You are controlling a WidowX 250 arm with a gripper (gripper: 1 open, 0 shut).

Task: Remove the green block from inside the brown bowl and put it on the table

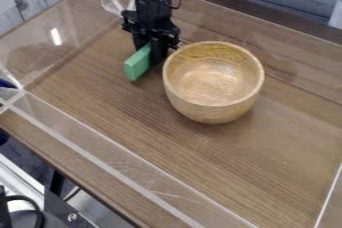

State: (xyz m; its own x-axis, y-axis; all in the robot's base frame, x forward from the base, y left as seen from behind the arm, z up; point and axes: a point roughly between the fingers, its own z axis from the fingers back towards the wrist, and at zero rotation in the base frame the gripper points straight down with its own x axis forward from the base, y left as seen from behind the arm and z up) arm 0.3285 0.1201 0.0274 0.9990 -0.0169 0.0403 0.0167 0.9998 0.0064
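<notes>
The green block [138,63] is outside the brown bowl [214,80], just left of its rim, low over or on the table [120,132]; contact with the tabletop cannot be made out. My black gripper [146,50] points straight down from above and is shut on the block's upper end. The bowl stands upright with nothing inside it.
Low clear acrylic walls [54,37] run along the table's edges, one close behind and left of the gripper. Open tabletop lies in front of the bowl and to the left of the block.
</notes>
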